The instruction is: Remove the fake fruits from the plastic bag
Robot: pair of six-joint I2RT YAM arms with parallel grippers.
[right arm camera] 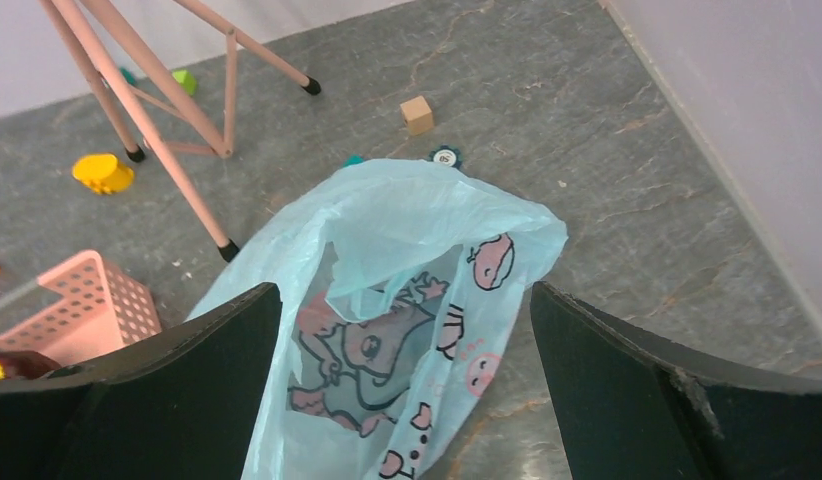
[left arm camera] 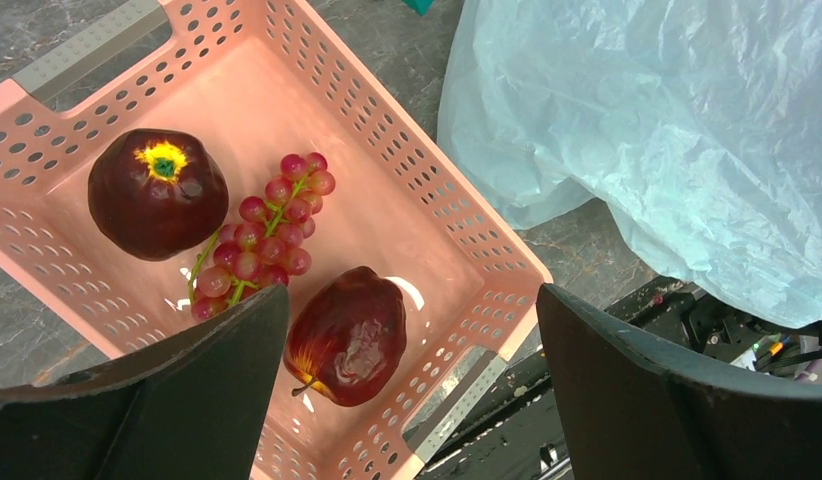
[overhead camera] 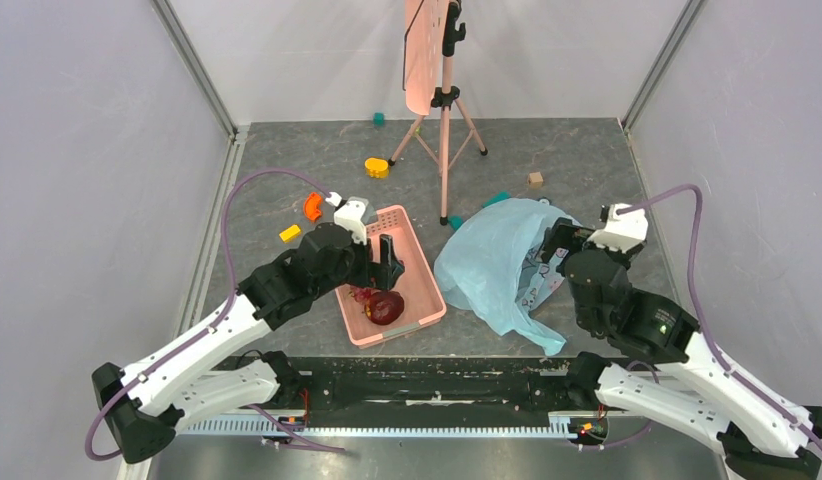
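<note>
1. Two fake fruits point(left arm camera: 349, 335), glossy and dark red, lie inside the pink basket point(left arm camera: 442, 215), outside the plastic bag point(overhead camera: 497, 265).
2. The round fruit point(left arm camera: 157, 193) sits near one end wall of the basket with its yellow, green-centred end turned up. The tapered fruit point(left arm camera: 342, 350) lies on its side toward the near end, showing a yellowish patch by its stem.
3. A grape bunch point(left arm camera: 262, 235) of small red grapes lies between the two, touching the round fruit.
4. The left hand point(left arm camera: 412, 300) hangs over the basket, its two dark fingers point(left arm camera: 187, 390) spread wide and holding nothing. The tapered fruit shows in the gap between them.
5. The plastic bag, thin, crinkled and light blue, lies slumped on the tabletop point(overhead camera: 287, 160) just to the right of the basket. The right wrist view shows its mouth gaping, with a white panel of pink cartoon figures inside.
6. The right hand point(right arm camera: 404, 290) hovers at the bag's right side above that mouth, fingers wide apart and gripping nothing.
7. A pink tripod stand point(overhead camera: 445, 120) carrying a board rises behind the basket and bag.
8. Scattered on the tabletop are a yellow toy point(overhead camera: 376, 167), an orange block point(overhead camera: 313, 206), a small yellow block point(overhead camera: 290, 233), a wooden cube point(overhead camera: 535, 179) and a teal block point(overhead camera: 379, 119).
</note>
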